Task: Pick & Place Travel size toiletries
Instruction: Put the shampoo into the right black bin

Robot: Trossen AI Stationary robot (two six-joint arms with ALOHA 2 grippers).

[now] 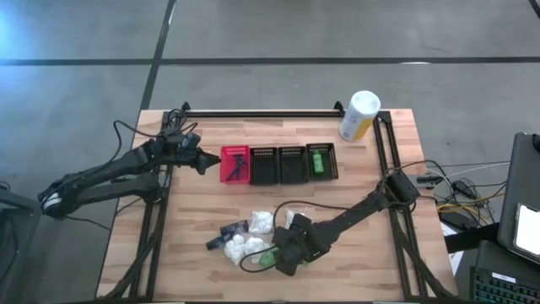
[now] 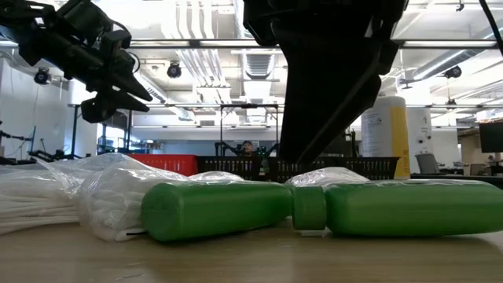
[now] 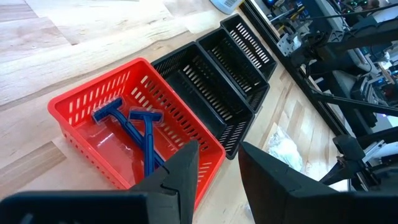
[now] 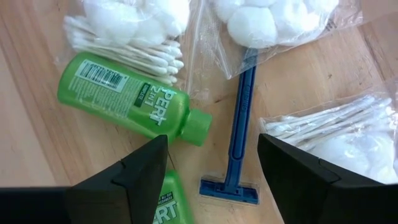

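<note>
Blue disposable razor lies lengthwise between the right gripper's spread, empty fingers over the near pile, while the left gripper hovers parted above the far red basket.

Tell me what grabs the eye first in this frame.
The red basket, first in a row with three black baskets, stands out, with two blue razors lying in it and the left gripper hovering open over it. Near the table's front edge, the right gripper hangs open over a pile of green shampoo bottles, bagged cotton balls and swabs, and another blue razor.
</note>
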